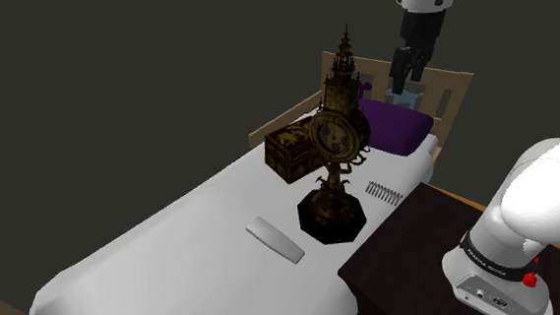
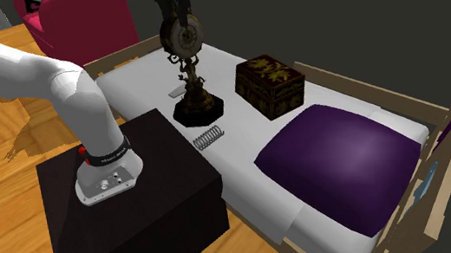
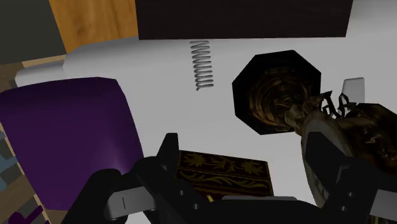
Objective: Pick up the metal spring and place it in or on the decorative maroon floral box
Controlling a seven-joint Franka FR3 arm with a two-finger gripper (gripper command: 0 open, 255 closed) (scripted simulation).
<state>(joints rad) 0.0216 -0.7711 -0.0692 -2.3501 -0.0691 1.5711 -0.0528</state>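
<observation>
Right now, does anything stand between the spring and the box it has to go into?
Nothing lies squarely between them: bare sheet separates the spring from the box. The tall clock on its black base stands close beside that path, so a carry should probably skirt it.

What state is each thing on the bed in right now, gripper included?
Spring: lying flat on the sheet, untouched.
Patterned box: lid closed, sitting level.
Ornate clock: upright on its black base.
Purple pillow: lying flat.
Gripper: open, empty, hovering high.
</observation>
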